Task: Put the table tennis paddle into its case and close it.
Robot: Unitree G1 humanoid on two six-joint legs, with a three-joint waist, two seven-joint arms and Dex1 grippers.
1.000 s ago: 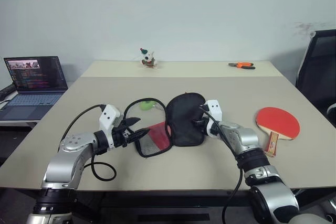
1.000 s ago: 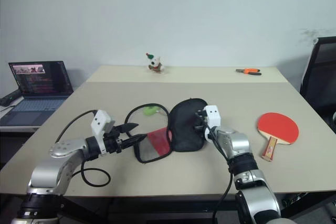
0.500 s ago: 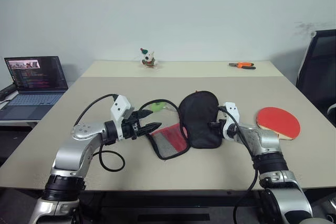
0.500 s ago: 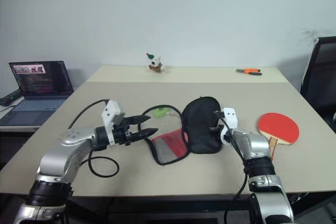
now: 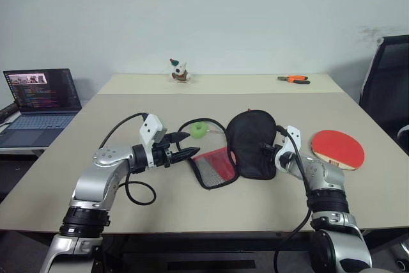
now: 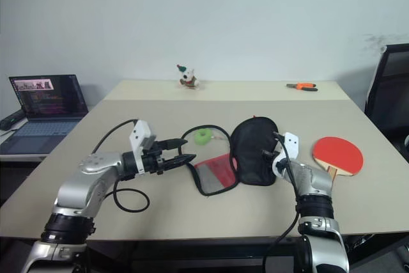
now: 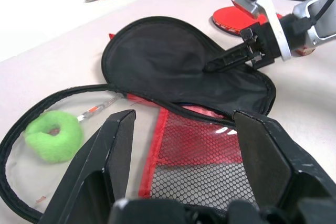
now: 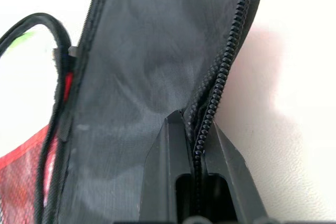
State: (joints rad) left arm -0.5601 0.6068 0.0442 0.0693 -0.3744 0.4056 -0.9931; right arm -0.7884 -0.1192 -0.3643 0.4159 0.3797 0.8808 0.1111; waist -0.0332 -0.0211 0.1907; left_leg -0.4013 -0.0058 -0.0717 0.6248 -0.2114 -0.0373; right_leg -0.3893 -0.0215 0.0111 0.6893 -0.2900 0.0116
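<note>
Paddle [image 5: 337,148] lies on the table [image 5: 128,103] right of my right gripper [image 8: 195,124], which pinches the case [image 5: 253,143] rim while my left gripper [image 7: 181,129] hovers spread, so I fear the thin fabric slipping free.

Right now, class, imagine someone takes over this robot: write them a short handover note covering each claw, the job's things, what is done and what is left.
Right claw: shut on the zipper edge of the case's black flap.
Left claw: open, holding nothing, pointing at the case's red mesh half.
Case: lying unzipped and spread open on the table, green fuzzy ring in its mesh half.
Table tennis paddle: flat on the table to the right of the case, untouched.
Done: case opened.
Left: pick up the paddle, slide it in, zip the case shut.
</note>
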